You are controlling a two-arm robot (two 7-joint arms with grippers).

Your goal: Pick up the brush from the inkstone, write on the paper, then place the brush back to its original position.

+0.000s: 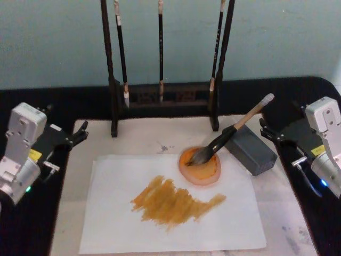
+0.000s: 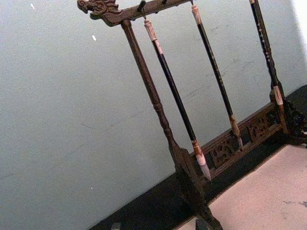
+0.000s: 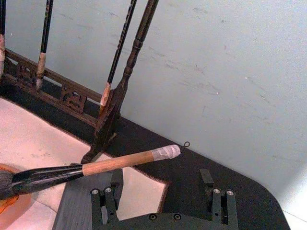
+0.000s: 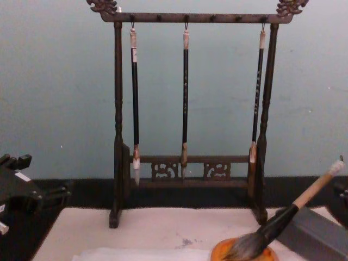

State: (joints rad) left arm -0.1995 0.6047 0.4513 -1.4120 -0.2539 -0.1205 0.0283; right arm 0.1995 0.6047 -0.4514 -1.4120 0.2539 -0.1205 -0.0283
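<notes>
Bristles of the brush (image 1: 232,130) lie in the orange inkstone (image 1: 205,180), centre right, on the paper (image 1: 117,224); left end effector (image 1: 82,132) and right end effector (image 1: 265,129) stand open, empty.

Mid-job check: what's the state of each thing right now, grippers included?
brush: lying free, bristles in the inkstone, handle propped on the grey block
inkstone: bristles resting in it
paper: flat, streaked with orange-brown strokes
slim brushes: hanging on the rack
left gripper: open, empty, left of the paper
right gripper: open, empty, beside the block
</notes>
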